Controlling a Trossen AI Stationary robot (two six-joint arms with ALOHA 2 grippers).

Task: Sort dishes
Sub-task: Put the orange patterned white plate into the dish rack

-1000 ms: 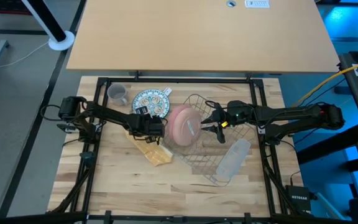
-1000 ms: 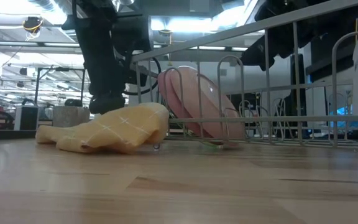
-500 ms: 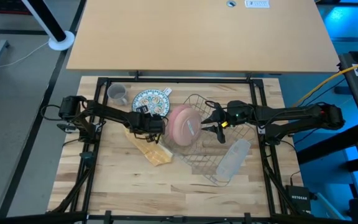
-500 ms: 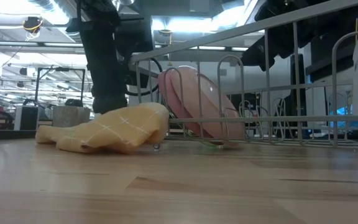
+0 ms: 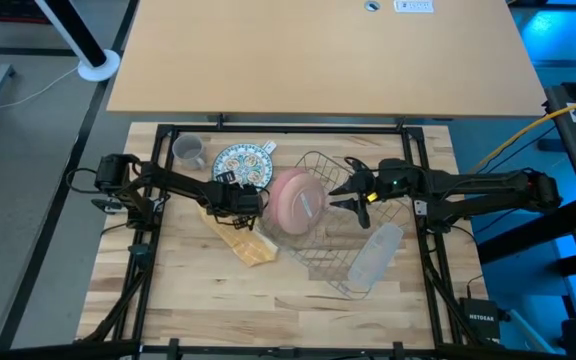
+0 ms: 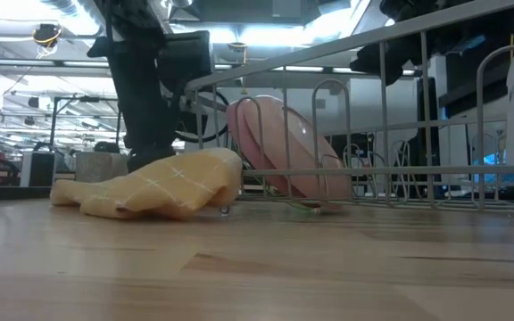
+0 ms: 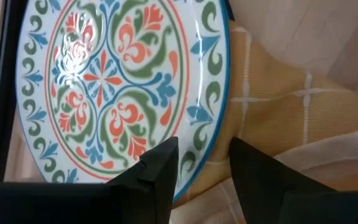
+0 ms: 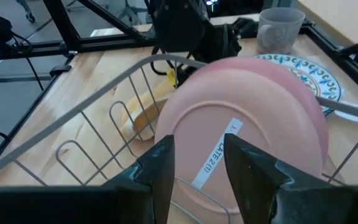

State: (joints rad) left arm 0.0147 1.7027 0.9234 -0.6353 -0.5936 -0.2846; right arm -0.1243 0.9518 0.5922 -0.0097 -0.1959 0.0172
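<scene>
Although the left gripper (image 5: 251, 199) covers part of the patterned plate (image 5: 242, 162), its fingers stand apart, holding nothing, over the plate's rim and the yellow checked cloth (image 5: 247, 246). Inside the wire rack (image 5: 340, 262) the pink plate (image 5: 296, 200) stands on edge; the right gripper (image 5: 342, 194), parted, hovers beside it. A grey mug (image 5: 188, 151) sits near the patterned plate.

patterned plate (image 7: 123, 93) cut off, cloth (image 7: 291, 99) cropped

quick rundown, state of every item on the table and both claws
pink round plate: on edge in the wire dish rack
patterned round plate: flat, edge over the yellow checked cloth
grey mug: upright
clear oblong plastic tray: lying in the rack
left claw: open, empty
right claw: open, empty
</scene>
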